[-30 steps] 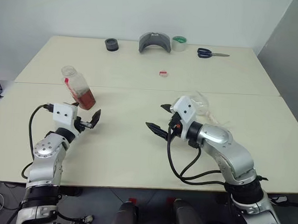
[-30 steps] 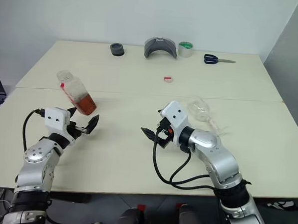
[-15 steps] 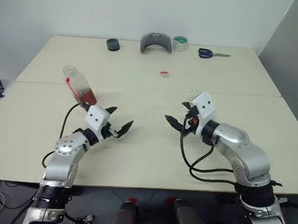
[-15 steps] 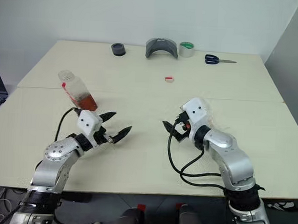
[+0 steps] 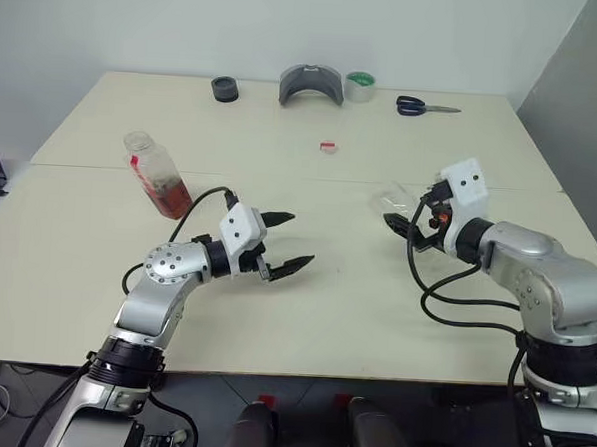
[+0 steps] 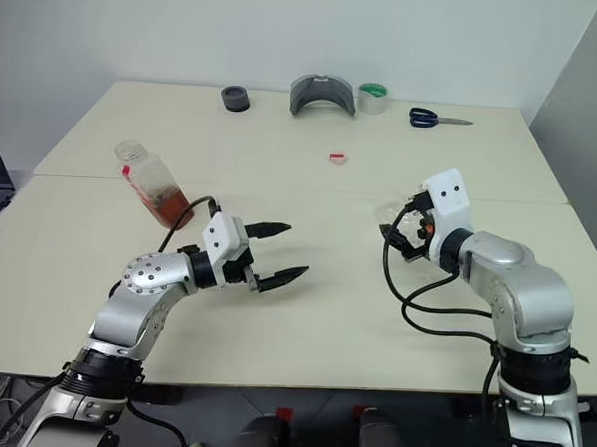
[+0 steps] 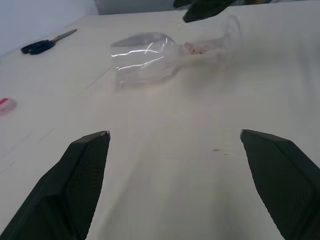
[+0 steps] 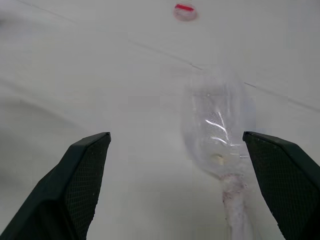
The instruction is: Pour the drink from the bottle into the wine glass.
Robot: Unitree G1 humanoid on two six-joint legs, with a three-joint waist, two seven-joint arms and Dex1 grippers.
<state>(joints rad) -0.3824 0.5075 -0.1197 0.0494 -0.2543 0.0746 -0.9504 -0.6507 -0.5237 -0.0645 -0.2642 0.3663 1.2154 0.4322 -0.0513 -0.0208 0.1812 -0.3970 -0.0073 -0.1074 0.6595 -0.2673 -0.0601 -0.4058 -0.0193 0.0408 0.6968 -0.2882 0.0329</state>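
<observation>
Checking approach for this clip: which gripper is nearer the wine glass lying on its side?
Right. The right gripper hovers open just over the tipped wine glass; the left gripper is open near the table's middle, well short of it.

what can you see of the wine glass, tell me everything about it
The wine glass is clear, colourless glass with a rounded bowl and a thin stem; faint reddish specks show near where the bowl meets the stem. It looks empty. It lies on its side on the pale table, on the robot's right half, not upright. The open right gripper hovers just over it, fingers either side of the bowl and stem without closing on it. Its foot is hard to make out. Nothing else touches it but the table.
</observation>
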